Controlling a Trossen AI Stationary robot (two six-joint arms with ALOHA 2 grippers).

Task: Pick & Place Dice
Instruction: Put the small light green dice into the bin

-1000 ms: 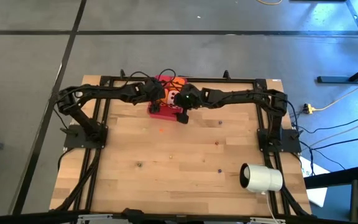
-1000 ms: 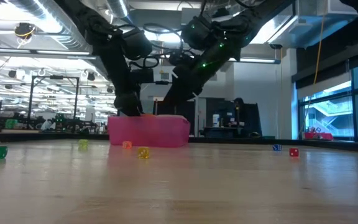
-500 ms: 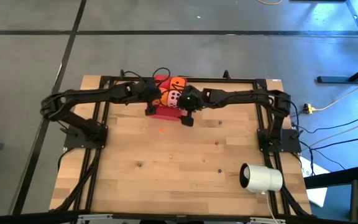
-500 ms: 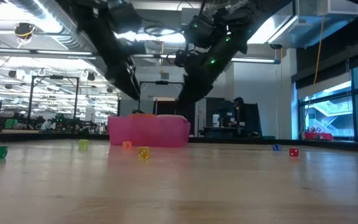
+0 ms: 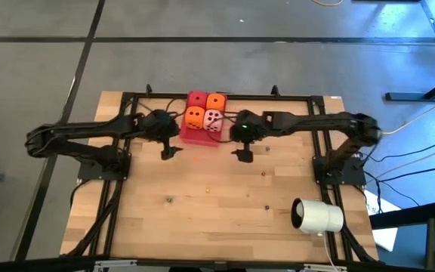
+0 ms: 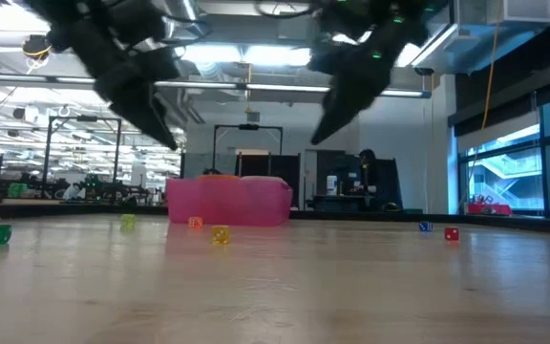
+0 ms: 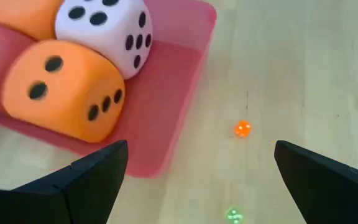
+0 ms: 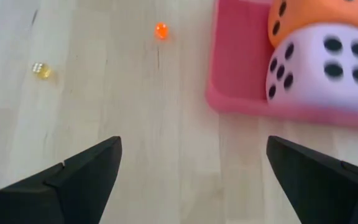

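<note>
High view: four dice [image 5: 205,110] sit packed together in the pink tray [image 5: 199,136] at the far middle of the table [image 5: 202,211]. The red and one orange are on the far side, the other orange and the pale pink nearer. Left gripper [image 5: 168,152] hangs just left of the tray, right gripper [image 5: 243,155] just right of it; both empty. A white cylinder [image 5: 317,216] lies well apart at the near right.

Low view: both arms are raised above the tray [image 6: 227,202], clear of it. Tiny coloured dice are scattered on the wood.

Left wrist view: fingers [image 7: 92,173] spread wide, nothing between them; orange die [image 7: 61,90] and pink die [image 7: 107,28] in the tray.

Right wrist view: fingers [image 8: 82,174] wide apart, empty.

Judgement: placing looks done. Next is likely to bring both arms back clear of the tray without brushing it.
</note>
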